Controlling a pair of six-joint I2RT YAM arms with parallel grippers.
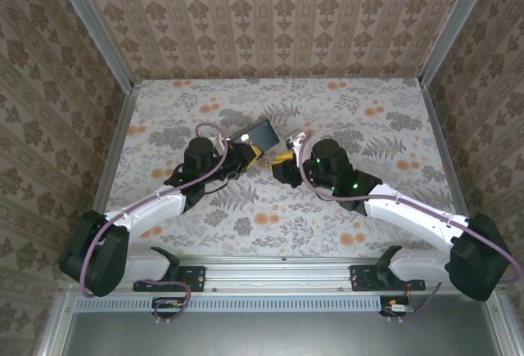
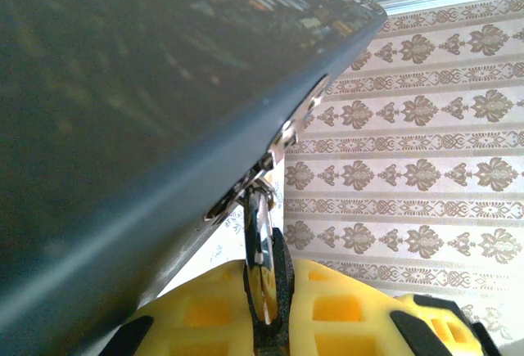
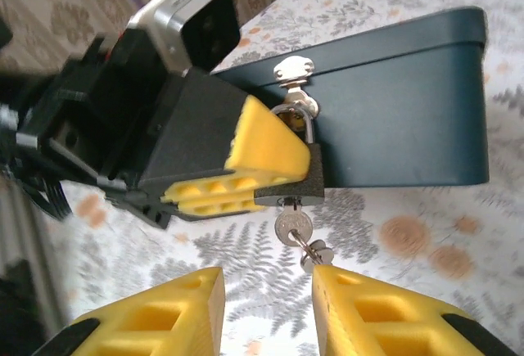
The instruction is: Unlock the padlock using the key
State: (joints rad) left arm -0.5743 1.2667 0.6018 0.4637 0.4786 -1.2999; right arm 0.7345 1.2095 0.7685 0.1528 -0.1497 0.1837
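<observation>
A dark padlock [image 3: 316,178] hangs by its silver shackle from the hasp [image 3: 293,69] of a dark blue box [image 3: 401,110]. My left gripper [image 2: 270,286] is shut on the padlock's body [image 2: 283,270], one yellow finger on each side. A silver key [image 3: 292,227] sits in the keyhole at the padlock's bottom, with a ring and a second key [image 3: 316,252] dangling from it. My right gripper [image 3: 266,303] is open just below the key, not touching it. In the top view both grippers [image 1: 252,154] [image 1: 283,160] meet in front of the box [image 1: 260,133].
The floral table [image 1: 344,119] is walled on three sides with patterned panels. The box stands tilted at mid-table, behind the grippers. The left arm's black wrist and camera [image 3: 176,24] crowd the space to the left of the padlock.
</observation>
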